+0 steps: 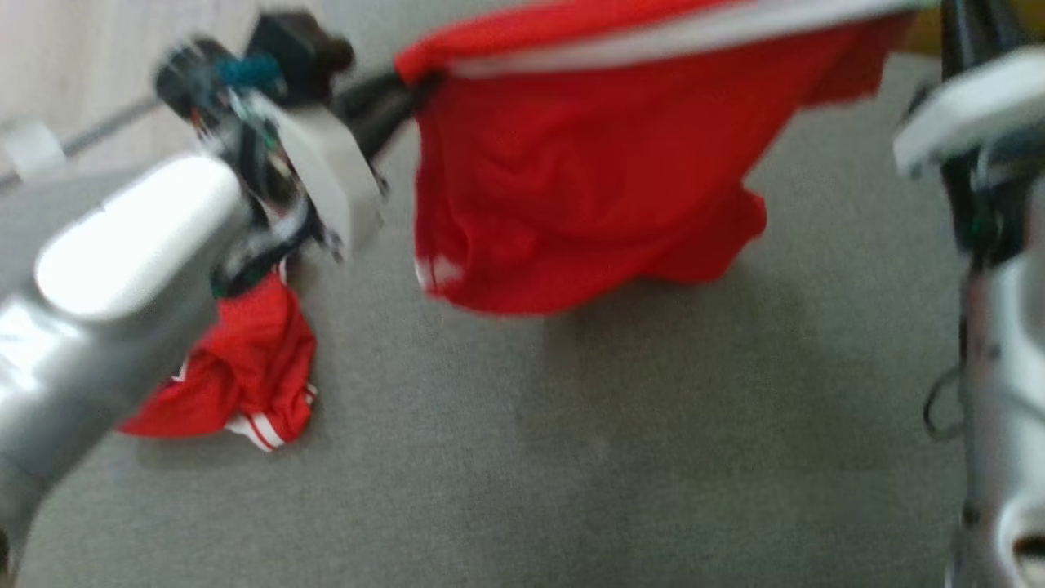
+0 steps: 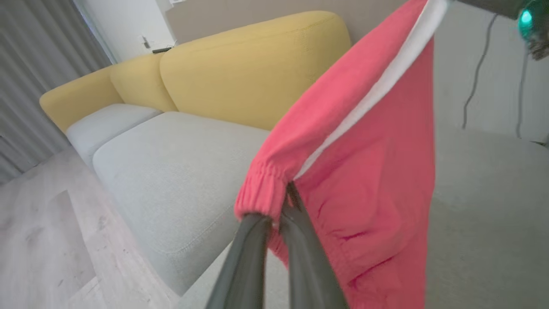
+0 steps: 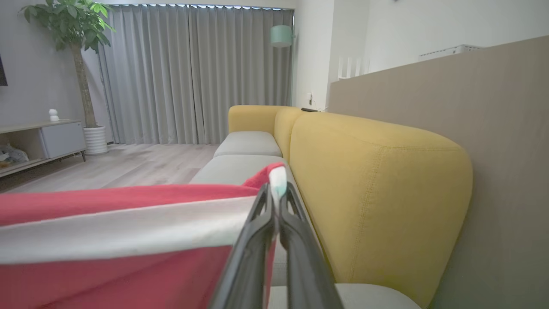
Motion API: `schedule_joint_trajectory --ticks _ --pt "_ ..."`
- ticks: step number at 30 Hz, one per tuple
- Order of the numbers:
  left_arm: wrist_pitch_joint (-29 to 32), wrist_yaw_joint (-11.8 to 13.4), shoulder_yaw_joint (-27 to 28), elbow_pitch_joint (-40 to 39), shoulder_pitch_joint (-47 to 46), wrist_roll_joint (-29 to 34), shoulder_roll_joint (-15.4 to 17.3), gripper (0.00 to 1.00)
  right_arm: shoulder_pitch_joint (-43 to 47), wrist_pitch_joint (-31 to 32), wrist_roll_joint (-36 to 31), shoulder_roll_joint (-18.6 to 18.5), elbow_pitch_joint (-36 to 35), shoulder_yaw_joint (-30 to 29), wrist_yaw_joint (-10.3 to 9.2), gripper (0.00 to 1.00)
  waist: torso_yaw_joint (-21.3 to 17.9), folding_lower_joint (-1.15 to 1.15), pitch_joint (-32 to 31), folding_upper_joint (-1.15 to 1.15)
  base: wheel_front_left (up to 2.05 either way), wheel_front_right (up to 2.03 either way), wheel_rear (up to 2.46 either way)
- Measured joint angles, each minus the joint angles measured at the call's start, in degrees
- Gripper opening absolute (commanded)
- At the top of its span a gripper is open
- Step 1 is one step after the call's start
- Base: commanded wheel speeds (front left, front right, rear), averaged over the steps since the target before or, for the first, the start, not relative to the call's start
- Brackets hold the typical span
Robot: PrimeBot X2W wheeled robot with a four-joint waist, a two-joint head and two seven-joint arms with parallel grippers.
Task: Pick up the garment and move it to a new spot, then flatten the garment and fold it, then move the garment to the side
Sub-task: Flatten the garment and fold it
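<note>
The garment (image 1: 588, 163) is red with a white stripe along its top edge and hangs stretched in the air above the grey seat cushion (image 1: 612, 449). My left gripper (image 1: 408, 86) is shut on its left corner. In the left wrist view the fingers (image 2: 257, 240) pinch the elastic hem of the garment (image 2: 364, 171). My right gripper (image 3: 276, 201) is shut on the other end, its fingertips clamped on the white stripe of the garment (image 3: 107, 223). The cloth's lower part sags between the two grips, close to the cushion.
A second red garment (image 1: 245, 376) with white trim lies crumpled on the cushion under my left forearm. The yellow sofa back (image 3: 377, 184) runs along the far side. Wooden floor (image 2: 38, 240) lies beyond the seat's edge, with a potted plant (image 3: 73, 25) and a low cabinet (image 3: 43, 137) further off.
</note>
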Motion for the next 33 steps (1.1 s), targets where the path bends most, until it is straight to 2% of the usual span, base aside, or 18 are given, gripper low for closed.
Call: schedule_joint_trajectory --ticks 5,6,11,15,20,24,27,33 --pt "-1.43 -0.09 2.13 8.42 -9.22 2.3 -1.55 0.0 -15.04 -4.33 0.43 0.29 10.9 -0.01 0.01 0.0 -0.88 0.01 5.92 0.0 0.0 0.0 0.0" --pt "-1.43 -0.09 2.13 8.42 -9.22 2.3 -1.55 0.0 -15.04 -4.33 0.43 0.29 10.9 -0.01 0.01 0.0 -0.88 0.01 5.92 0.0 0.0 0.0 0.0" --pt "-8.05 -0.12 4.54 17.72 -19.39 5.9 -5.95 0.0 -30.55 -12.83 0.19 2.48 23.65 -6.19 0.01 0.0 -1.66 0.02 11.98 0.0 0.0 0.0 0.0" --pt "-13.6 -0.59 3.85 23.03 -24.82 10.37 -8.01 0.0 -36.8 -19.96 -3.71 2.65 31.1 -7.01 0.01 0.0 -2.08 0.02 15.97 0.0 0.0 0.0 0.0" --pt "-18.01 -0.64 1.25 29.21 -25.09 11.79 -11.01 0.0 -36.64 -21.85 -6.48 2.81 42.27 -5.79 0.01 0.0 -2.08 0.02 19.72 0.0 0.0 0.0 0.0" --pt "-17.24 -0.98 -4.59 29.81 -19.65 9.6 -12.24 0.0 -34.0 -19.86 -8.11 2.38 50.61 -3.43 0.01 0.0 -1.64 0.01 21.47 0.0 0.0 0.0 0.0" --pt "-15.38 -1.13 -9.09 25.71 -12.94 7.42 -11.16 0.0 -31.51 -17.88 -8.22 1.99 55.23 -1.01 0.01 0.0 -1.25 0.02 21.4 0.0 0.0 0.0 0.0" --pt "-12.06 -1.13 -10.22 15.58 -3.75 6.55 -6.04 0.0 -26.85 -12.54 -4.27 -0.65 57.91 4.52 0.01 0.0 -0.79 -0.01 18.65 0.0 0.0 0.0 0.0"
